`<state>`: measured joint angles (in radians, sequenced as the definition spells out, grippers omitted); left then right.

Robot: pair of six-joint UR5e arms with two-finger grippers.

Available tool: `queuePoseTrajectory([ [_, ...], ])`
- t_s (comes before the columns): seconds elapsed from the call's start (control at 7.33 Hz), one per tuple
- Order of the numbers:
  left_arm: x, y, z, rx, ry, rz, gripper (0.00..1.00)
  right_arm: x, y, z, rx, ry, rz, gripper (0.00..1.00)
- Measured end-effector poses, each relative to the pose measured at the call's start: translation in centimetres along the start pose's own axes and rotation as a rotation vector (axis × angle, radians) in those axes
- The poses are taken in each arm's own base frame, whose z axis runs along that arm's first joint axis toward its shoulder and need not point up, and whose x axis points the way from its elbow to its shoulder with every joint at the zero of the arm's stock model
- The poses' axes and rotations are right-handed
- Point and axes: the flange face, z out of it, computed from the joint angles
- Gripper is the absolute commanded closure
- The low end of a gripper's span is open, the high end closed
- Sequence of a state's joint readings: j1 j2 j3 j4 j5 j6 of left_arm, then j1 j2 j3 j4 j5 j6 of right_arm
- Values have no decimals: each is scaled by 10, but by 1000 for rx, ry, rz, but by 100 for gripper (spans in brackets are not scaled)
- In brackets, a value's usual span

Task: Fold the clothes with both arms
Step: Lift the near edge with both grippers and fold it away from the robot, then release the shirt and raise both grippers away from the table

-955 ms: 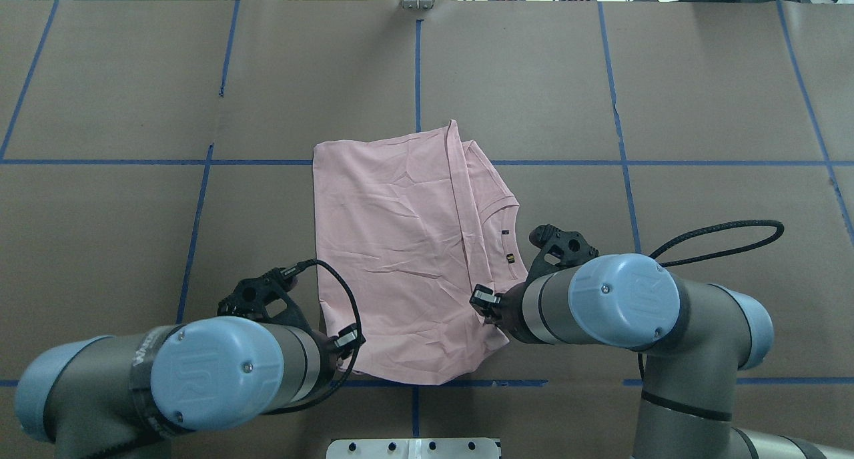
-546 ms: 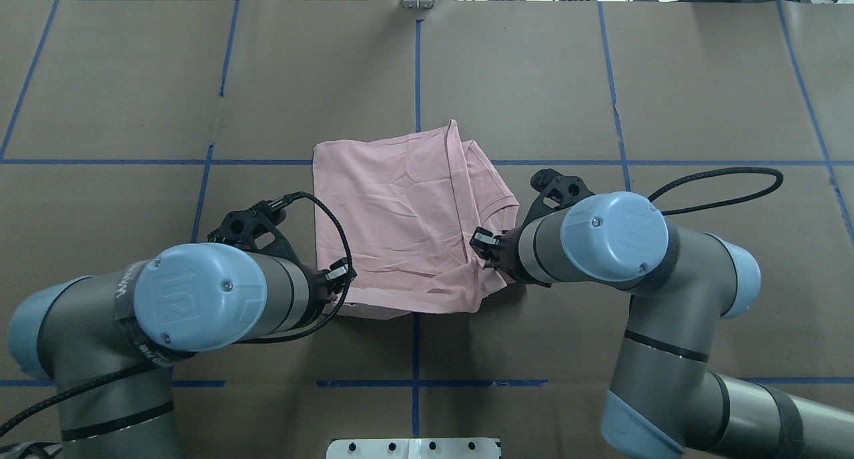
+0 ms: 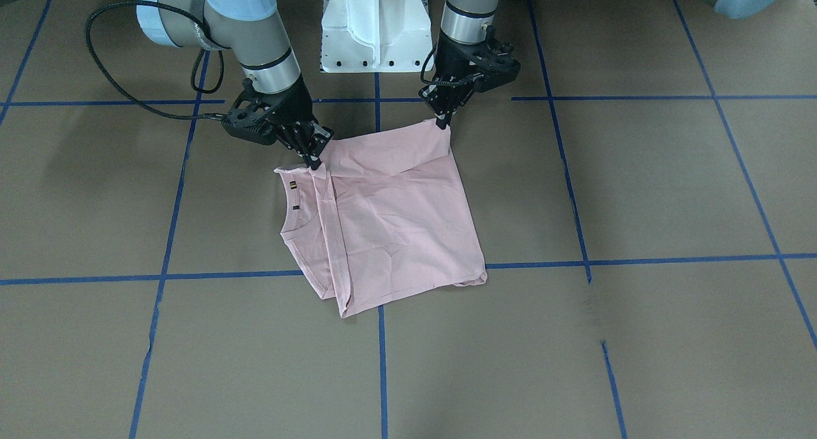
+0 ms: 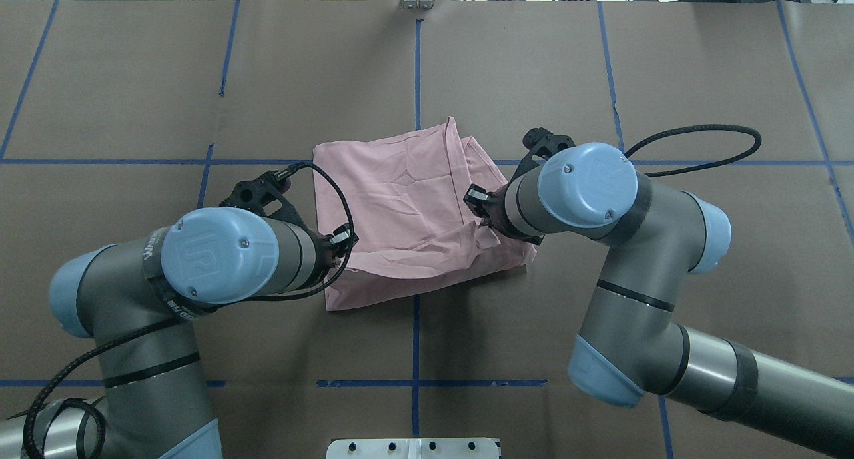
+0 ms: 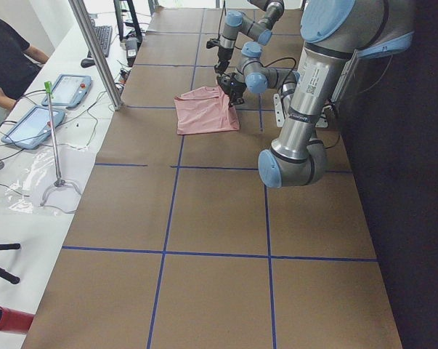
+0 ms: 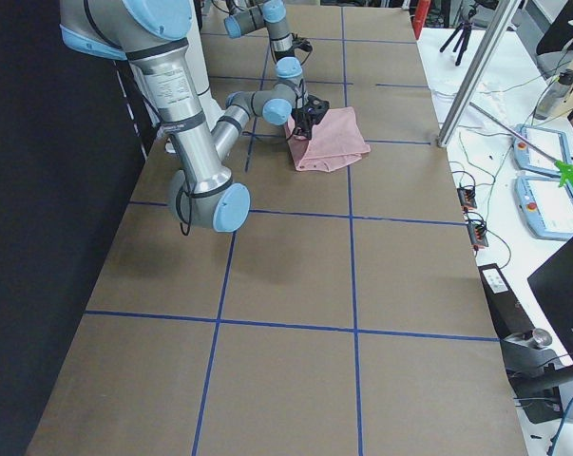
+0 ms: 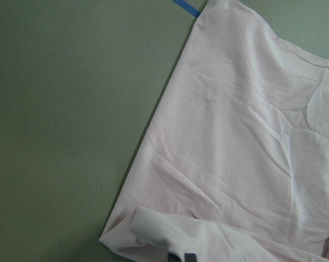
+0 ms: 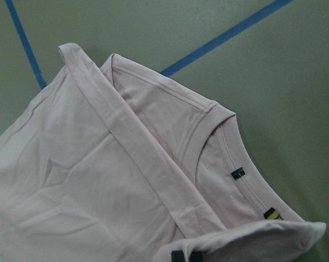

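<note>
- The lifted edge of the T-shirt [image 3: 389, 215] looks slanted in the overhead view, with the right side further across than the left. If the 2 arms travel unevenly from here, the fold will probably land crooked and the corners will not meet.
- Each grip takes only a small pinch of thin cloth at a corner. A sideways tug between the arms could pull a corner free, and that side would flop back onto the table [image 3: 638, 184].
- Near the collar [image 8: 221, 131] several layers overlap. The right side may hold only some of them, so the narrow folded strip there could spread or bunch.
- Carrying the edge too low could drag the flat half along the brown paper and shift the whole shirt.
- The left gripper [image 3: 442, 119] is closed on the near corner away from the collar and holds it well above the table. Its wrist view shows cloth hanging from the fingertips.
- The right gripper [image 3: 314, 161] is closed on the near corner at the collar end, with a curl of cloth over its tips.
- The shirt lies mid-table, its far half flat and its near edge raised between the 2 arms.
</note>
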<state>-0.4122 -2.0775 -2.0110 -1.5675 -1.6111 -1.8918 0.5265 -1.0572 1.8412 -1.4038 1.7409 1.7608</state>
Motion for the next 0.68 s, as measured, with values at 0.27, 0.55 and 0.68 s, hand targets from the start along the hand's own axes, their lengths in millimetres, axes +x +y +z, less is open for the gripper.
queuePoseTrajectory([
  [0.27,34,-50,18,65,47,-42,100,-44,-52,17,33,13,36,100],
  [0.55,54,-139,62,167,68,-21,1,-85,-126,66,61,14,72,26],
  [0.68,57,-187,85,217,64,19,0,-95,-160,88,78,27,88,0],
])
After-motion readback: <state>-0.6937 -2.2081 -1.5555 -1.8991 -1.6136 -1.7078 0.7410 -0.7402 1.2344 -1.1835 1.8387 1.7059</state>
